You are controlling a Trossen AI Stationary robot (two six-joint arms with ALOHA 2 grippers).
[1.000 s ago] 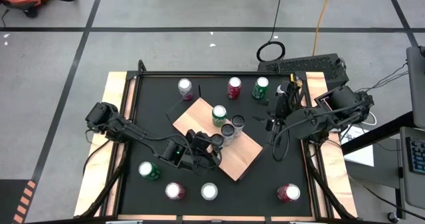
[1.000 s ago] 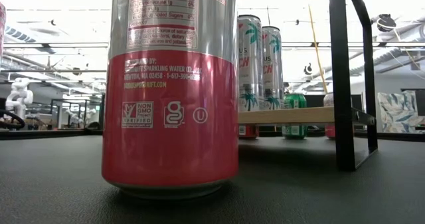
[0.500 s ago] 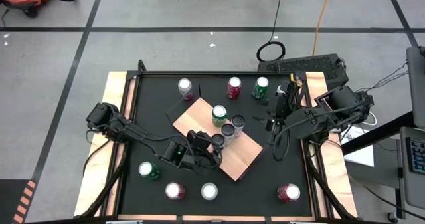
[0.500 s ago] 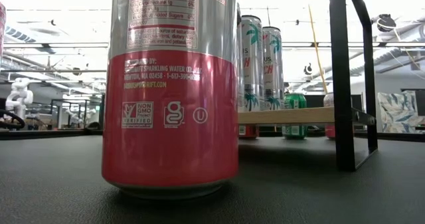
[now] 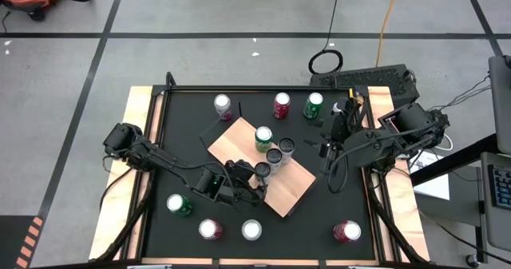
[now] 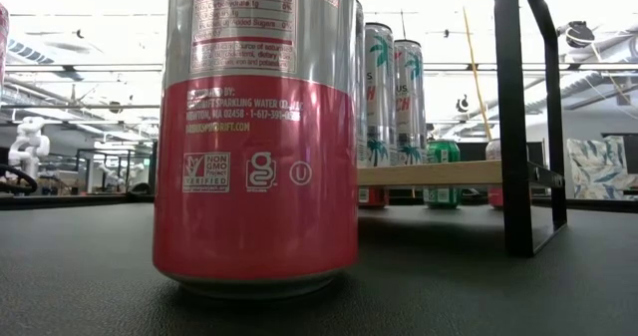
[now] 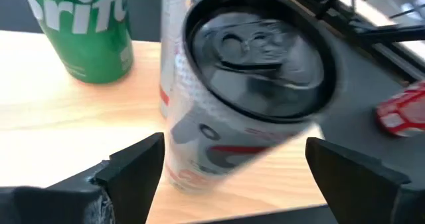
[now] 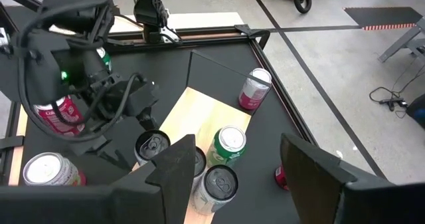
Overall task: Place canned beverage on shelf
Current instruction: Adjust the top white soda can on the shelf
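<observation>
The shelf (image 5: 291, 191), a tan board, lies slantwise mid-table. On it stand a green can (image 5: 263, 139) and three silver cans in a row. The nearest silver can (image 5: 261, 170) stands on its bottom near the board's near-left edge. My left gripper (image 5: 254, 176) is open around it. In the left wrist view its fingers (image 7: 136, 167) stand on either side of this can (image 7: 252, 84), with a gap on each side. My right gripper (image 5: 326, 145) hangs open and empty, raised over the table's right part, right of the shelf (image 8: 199, 111).
Loose cans stand on the black table: three along the far edge (image 5: 281, 105), three at the near left (image 5: 210, 229) and a red one at the near right (image 5: 346, 231). A pink can (image 6: 254, 127) fills the low view beside a black corner rod (image 6: 516, 117).
My left gripper has opened and let go of the silver can, rolling slightly at the wrist without shifting place. The can stays standing on the shelf.
</observation>
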